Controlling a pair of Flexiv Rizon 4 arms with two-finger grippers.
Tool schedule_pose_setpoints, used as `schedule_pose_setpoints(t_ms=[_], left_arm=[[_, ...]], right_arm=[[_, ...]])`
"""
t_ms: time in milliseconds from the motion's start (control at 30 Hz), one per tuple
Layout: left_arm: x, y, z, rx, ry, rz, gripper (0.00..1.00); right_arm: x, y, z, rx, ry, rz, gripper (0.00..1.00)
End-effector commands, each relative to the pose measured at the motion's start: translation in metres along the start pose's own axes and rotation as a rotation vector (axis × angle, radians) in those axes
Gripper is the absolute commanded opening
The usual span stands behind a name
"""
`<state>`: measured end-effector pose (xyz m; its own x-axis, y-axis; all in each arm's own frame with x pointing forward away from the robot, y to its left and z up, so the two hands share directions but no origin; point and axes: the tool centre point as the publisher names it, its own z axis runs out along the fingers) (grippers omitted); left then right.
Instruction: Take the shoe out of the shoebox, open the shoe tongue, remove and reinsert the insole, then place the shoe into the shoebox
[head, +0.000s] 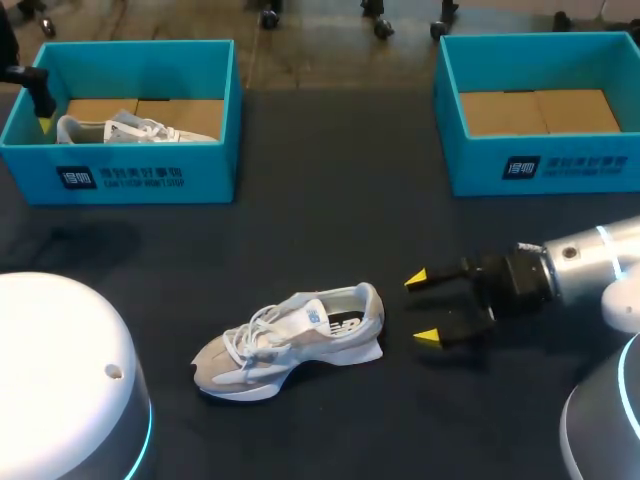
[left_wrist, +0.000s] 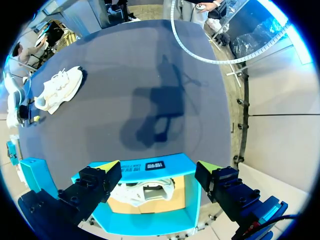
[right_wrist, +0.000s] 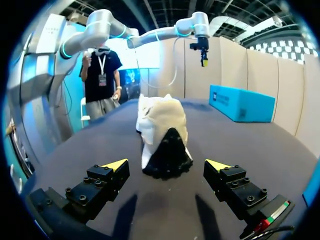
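Observation:
A beige and white shoe (head: 290, 340) stands on its sole on the dark table, toe to the left; it also shows as the shoe (right_wrist: 162, 132) and the shoe (left_wrist: 60, 89). My right gripper (head: 425, 307) stands open just right of its heel, and in the right wrist view the heel lies ahead of the open gripper (right_wrist: 167, 167) without touching it. A second white shoe (head: 130, 128) lies in the left teal shoebox (head: 150, 175). My left gripper (left_wrist: 157, 170) hangs open above that shoebox (left_wrist: 187, 167), over the shoe (left_wrist: 142, 192) inside, and shows as the gripper (head: 42, 110) at the box's left end.
A second teal shoebox (head: 540, 165) with a bare cardboard floor stands at the back right. Dark table surface stretches between the two boxes and around the loose shoe. My arms' white bases fill the near corners.

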<state>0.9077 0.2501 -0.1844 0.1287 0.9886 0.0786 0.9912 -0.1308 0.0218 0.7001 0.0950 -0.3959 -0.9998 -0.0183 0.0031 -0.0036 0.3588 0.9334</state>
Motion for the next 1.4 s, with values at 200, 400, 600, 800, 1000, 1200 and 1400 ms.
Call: schedule_pose_setpoints(t_ms=[200, 400, 600, 800, 1000, 1200, 1400], left_arm=[[0.0, -0.001, 0.0, -0.003, 0.002, 0.001, 1.0], [0.0, -0.001, 0.0, -0.003, 0.002, 0.001, 1.0], [0.0, -0.001, 0.0, -0.003, 0.002, 0.001, 1.0], [0.0, -0.001, 0.0, -0.003, 0.002, 0.001, 1.0], [0.0, -0.001, 0.0, -0.003, 0.002, 0.001, 1.0], [0.0, -0.001, 0.0, -0.003, 0.002, 0.001, 1.0], [0.0, -0.001, 0.0, -0.003, 0.002, 0.001, 1.0]], right_arm=[[-0.007, -0.006, 0.012, -0.006, 0.012, 0.001, 1.0], [-0.013, 0.001, 0.044, -0.004, 0.064, 0.041, 1.0], [-0.015, 0.01, 0.057, 0.018, 0.135, 0.057, 1.0], [-0.011, 0.011, 0.058, 0.026, 0.137, 0.062, 1.0], [-0.011, 0.011, 0.058, 0.026, 0.137, 0.062, 1.0], [-0.01, 0.009, 0.059, 0.014, 0.144, 0.056, 1.0], [-0.002, 0.013, 0.062, 0.015, 0.146, 0.029, 1.0]])
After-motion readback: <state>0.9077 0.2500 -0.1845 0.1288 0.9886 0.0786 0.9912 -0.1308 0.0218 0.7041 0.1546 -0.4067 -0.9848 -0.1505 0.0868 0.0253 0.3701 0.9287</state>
